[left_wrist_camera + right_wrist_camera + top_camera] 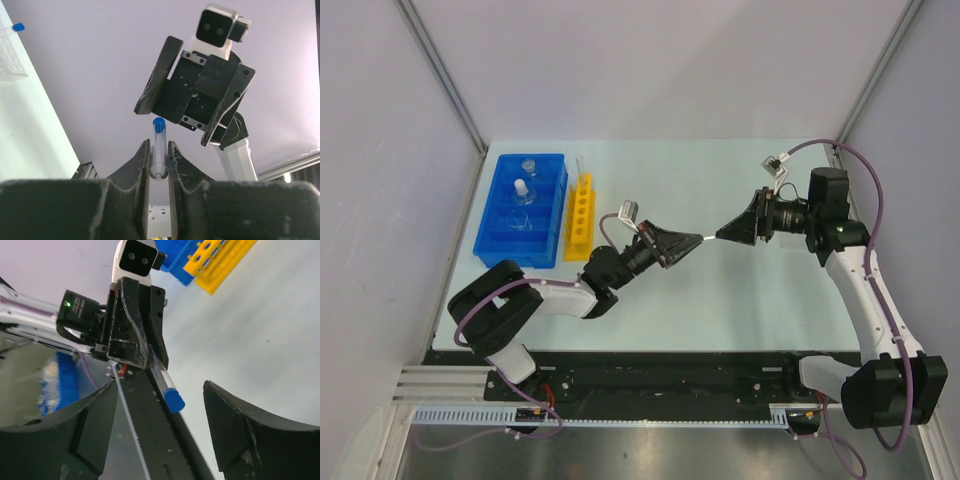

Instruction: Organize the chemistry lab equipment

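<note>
A thin clear tube (pixel 704 238) with a blue cap (pixel 173 400) hangs in the air over the middle of the table. My left gripper (pixel 688 242) is shut on its lower end, and the left wrist view shows the tube (pixel 159 147) pinched between the two fingers. My right gripper (pixel 723 234) faces it with the jaws open. The capped end lies between the spread fingers (pixel 235 425) without touching them. At the back left stand the blue tray (pixel 490 232) with small clear flasks (pixel 523 191) in it and the yellow tube rack (pixel 580 215).
Grey walls close in the table on the left, back and right. A thin clear rod (pixel 580 165) stands at the far end of the yellow rack. The black rail (pixel 660 375) with the arm bases runs along the near edge.
</note>
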Action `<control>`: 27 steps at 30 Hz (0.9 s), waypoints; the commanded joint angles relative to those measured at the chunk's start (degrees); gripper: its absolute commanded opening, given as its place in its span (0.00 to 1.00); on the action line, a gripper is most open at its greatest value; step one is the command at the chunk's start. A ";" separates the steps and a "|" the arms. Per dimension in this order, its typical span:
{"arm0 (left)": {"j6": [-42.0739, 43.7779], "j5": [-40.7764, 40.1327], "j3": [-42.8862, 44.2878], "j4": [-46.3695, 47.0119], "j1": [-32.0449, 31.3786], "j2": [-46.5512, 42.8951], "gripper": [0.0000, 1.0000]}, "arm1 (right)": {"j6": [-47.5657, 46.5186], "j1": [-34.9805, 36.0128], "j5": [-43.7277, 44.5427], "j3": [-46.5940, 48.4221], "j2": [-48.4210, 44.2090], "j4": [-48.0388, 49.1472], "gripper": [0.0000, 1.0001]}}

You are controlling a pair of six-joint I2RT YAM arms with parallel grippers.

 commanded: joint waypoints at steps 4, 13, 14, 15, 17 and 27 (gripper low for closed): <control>-0.78 -2.43 3.12 8.51 -1.02 0.04 0.16 | 21.67 0.91 -2.11 -1.81 2.22 11.34 0.64; -0.16 -5.15 3.65 8.51 -1.29 1.45 0.17 | 30.02 1.08 -5.01 -6.12 2.22 18.48 0.41; -0.08 -5.42 3.73 8.34 -1.37 1.62 0.17 | 30.73 0.91 -5.10 -6.30 2.22 18.92 0.39; 0.01 -5.85 3.82 8.25 -1.37 1.63 0.17 | 31.26 0.91 -5.19 -6.56 2.05 19.62 0.37; 0.45 -6.38 3.82 7.55 -1.55 1.36 0.17 | 32.83 0.56 -5.45 -7.35 2.05 21.12 0.32; 0.98 -6.21 3.91 6.40 -1.90 1.45 0.22 | 34.78 -1.99 -5.27 -8.76 1.79 25.52 0.13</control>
